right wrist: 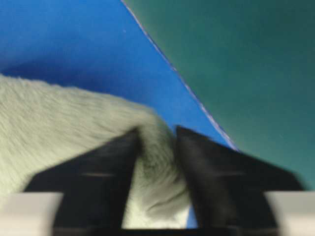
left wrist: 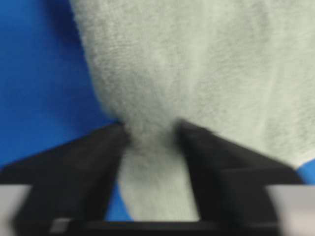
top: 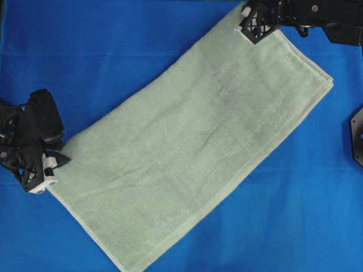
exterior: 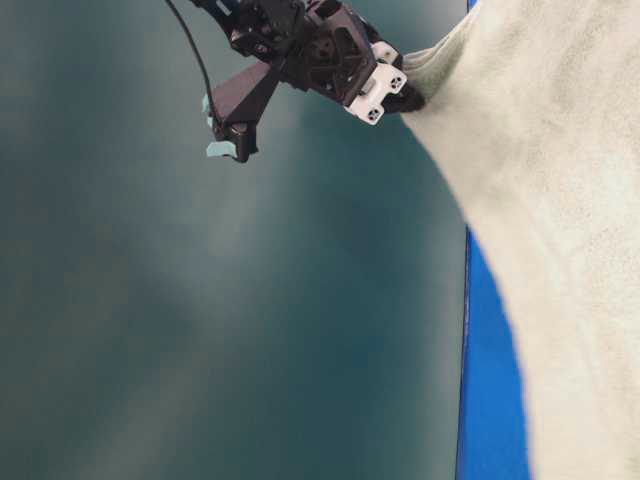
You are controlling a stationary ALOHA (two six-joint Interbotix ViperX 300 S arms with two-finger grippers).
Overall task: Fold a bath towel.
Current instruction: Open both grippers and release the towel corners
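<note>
Two grippers, one bath towel: long axis diagonal; left gripper pinches lower-left corner, right gripper pinches upper-right corner, cloth bunched between fingers.

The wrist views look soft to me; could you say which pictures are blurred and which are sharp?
Left wrist: towel and fingers smeared. Right wrist: fingers also blurred, towel pile soft. Overhead: fairly sharp, evenly lit. Table-level: gripper crisp, backdrop hazy.

No readable text, label or number anywhere.
</note>
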